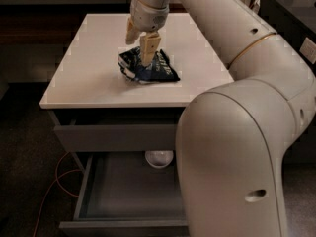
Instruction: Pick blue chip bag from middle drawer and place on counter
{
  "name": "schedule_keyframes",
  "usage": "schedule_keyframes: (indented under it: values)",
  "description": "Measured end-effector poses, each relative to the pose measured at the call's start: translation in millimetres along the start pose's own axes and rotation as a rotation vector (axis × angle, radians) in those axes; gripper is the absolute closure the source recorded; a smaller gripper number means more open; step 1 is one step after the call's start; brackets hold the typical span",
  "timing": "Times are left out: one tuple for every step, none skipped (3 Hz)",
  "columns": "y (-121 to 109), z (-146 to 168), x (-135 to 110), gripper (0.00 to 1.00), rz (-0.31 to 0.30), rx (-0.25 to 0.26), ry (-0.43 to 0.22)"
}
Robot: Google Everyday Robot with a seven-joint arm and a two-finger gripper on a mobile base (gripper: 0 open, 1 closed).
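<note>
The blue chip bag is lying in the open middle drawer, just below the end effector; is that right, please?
Not quite: the camera view shows the blue chip bag lying on the counter, not in the open middle drawer, just below the end effector.

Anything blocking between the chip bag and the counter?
Nothing visible. The blue chip bag already lies on the counter. The gripper hangs open right above the bag's left half, with one finger overlapping its top edge.
</note>
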State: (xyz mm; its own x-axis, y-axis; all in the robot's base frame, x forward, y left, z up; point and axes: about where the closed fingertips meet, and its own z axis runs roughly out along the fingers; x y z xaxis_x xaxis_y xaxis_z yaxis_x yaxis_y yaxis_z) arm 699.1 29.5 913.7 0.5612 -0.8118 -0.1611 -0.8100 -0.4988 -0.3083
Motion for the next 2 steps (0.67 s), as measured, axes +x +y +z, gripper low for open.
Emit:
schedule_keyframes:
  values:
    - [-6.8,4.9,-0.6,0.00,-0.001,0.019,-0.002]
    - [-9.0,6.8,-0.9,0.00,-0.002,0.025,-0.003]
